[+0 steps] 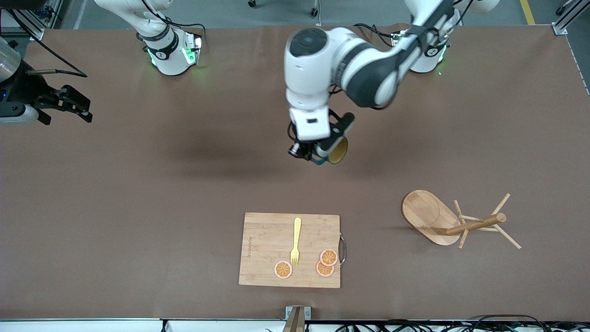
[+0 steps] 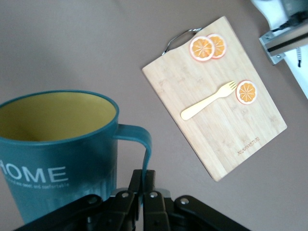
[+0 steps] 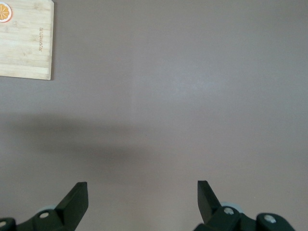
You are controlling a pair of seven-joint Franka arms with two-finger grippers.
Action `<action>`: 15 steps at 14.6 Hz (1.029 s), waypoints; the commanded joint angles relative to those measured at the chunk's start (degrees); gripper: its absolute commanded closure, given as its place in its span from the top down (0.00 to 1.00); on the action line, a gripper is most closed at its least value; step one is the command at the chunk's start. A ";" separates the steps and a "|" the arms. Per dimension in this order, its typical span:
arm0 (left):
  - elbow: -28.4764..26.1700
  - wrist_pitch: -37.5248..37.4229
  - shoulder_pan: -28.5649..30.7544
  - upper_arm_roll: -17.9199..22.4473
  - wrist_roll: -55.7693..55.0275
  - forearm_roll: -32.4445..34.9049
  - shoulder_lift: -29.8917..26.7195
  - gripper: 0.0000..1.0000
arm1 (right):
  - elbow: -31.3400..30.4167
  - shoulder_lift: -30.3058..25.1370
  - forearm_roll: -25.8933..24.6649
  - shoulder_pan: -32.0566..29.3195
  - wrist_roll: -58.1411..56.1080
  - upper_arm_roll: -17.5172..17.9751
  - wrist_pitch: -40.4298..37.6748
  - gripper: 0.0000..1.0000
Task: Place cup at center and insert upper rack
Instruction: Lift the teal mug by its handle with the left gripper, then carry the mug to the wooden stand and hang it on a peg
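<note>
The cup [image 1: 339, 151], dark teal with a yellow inside and white "HOME" lettering [image 2: 57, 159], hangs in the air over the middle of the table. My left gripper [image 1: 322, 156] [image 2: 144, 179] is shut on its thin handle [image 2: 145, 147]. The upper rack [image 1: 431, 216], a light wooden mug tree, stands upright on its base toward the left arm's end of the table, its post [image 1: 474, 225] and pegs above the tabletop. My right gripper [image 1: 69, 103] [image 3: 142, 199] waits open over the right arm's end of the table, with nothing between its fingers.
A bamboo cutting board [image 1: 267, 240] [image 2: 216, 139] [image 3: 24, 48] lies nearer to the front camera than the cup. A yellow fork [image 1: 296, 240] [image 2: 209, 100] and three orange slices [image 1: 328, 257] lie on it. Cables run along the table's front edge.
</note>
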 commanded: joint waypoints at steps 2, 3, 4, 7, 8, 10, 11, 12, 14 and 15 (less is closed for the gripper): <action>-1.10 0.63 7.16 -0.62 4.99 -9.93 -2.12 0.00 | -0.44 -1.14 -0.96 0.16 -0.13 -0.02 -0.90 1.00; -1.19 0.72 9.01 -0.62 5.35 -11.69 -2.12 0.00 | -0.44 -1.14 -0.96 0.15 -0.05 -0.02 -0.90 1.00; -1.10 0.72 10.68 -0.62 5.79 -14.05 -2.20 0.00 | -0.36 -1.14 -0.96 0.15 -0.05 -0.02 -0.90 1.00; -1.10 0.72 16.22 -0.63 11.31 -21.61 -2.90 0.00 | -0.36 -1.14 -0.96 -0.02 -0.05 -0.10 -0.99 1.00; -1.27 0.72 17.63 -0.62 13.42 -23.46 -3.08 0.00 | -0.36 -1.06 -0.96 -0.02 -0.05 -0.10 -0.99 1.00; -1.54 0.72 20.53 -0.62 15.02 -25.41 -3.08 0.00 | -0.36 -1.06 -0.96 -0.02 -0.05 -0.10 -0.99 1.00; -1.54 0.72 22.02 -0.62 15.72 -26.46 -3.00 0.00 | -0.36 -1.14 -0.96 -0.02 -0.05 -0.10 -0.99 1.00; -1.63 0.72 23.43 -0.62 16.16 -28.47 -2.91 0.00 | -0.36 -1.06 -0.96 -0.02 -0.05 -0.10 -0.99 1.00; -1.98 0.72 27.38 -0.54 16.34 -34.00 -2.65 0.00 | -0.36 -1.14 -0.96 -0.02 -0.05 -0.28 -0.82 1.00; -2.24 0.72 28.96 -0.54 16.43 -35.86 -2.47 0.00 | -0.36 -1.14 -0.96 0.07 -0.05 -0.28 -0.90 1.00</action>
